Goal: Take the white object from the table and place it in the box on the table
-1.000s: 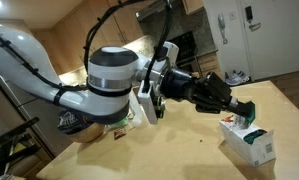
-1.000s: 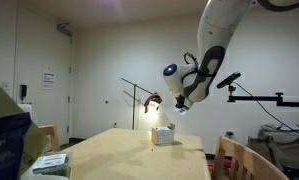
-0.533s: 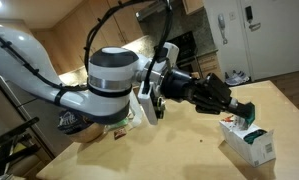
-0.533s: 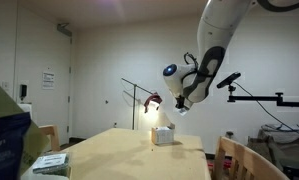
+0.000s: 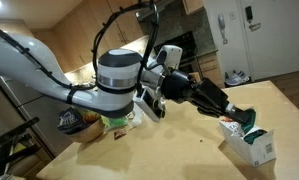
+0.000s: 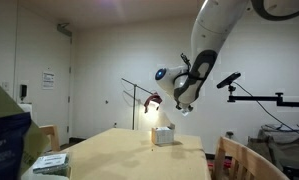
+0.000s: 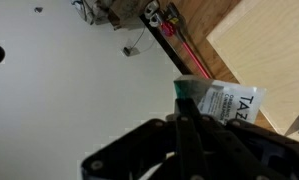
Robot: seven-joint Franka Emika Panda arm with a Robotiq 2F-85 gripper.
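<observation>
My gripper (image 7: 185, 108) is shut on the white object (image 7: 229, 102), a small flat white packet with a teal patch and dark print, which sticks out from the fingertips in the wrist view. In an exterior view the gripper (image 5: 250, 118) hangs just above the box (image 5: 253, 147), an open white carton with green items inside near the table's edge. In both exterior views the gripper (image 6: 179, 105) stays above the box (image 6: 164, 135), not touching it. The box is partly visible in the wrist view.
A dark bag in a wooden bowl (image 5: 73, 121) and a green-and-white item (image 5: 116, 122) lie behind the arm. A blue bag (image 6: 5, 142) and a flat packet (image 6: 51, 162) sit at the table's near end. A lamp (image 6: 153, 100), tripod arm (image 6: 257, 97) and chair (image 6: 235, 158) stand around the wooden table (image 6: 119, 155).
The arm has shifted and the gripper has turned slightly, still shut on the packet. The box has not moved.
</observation>
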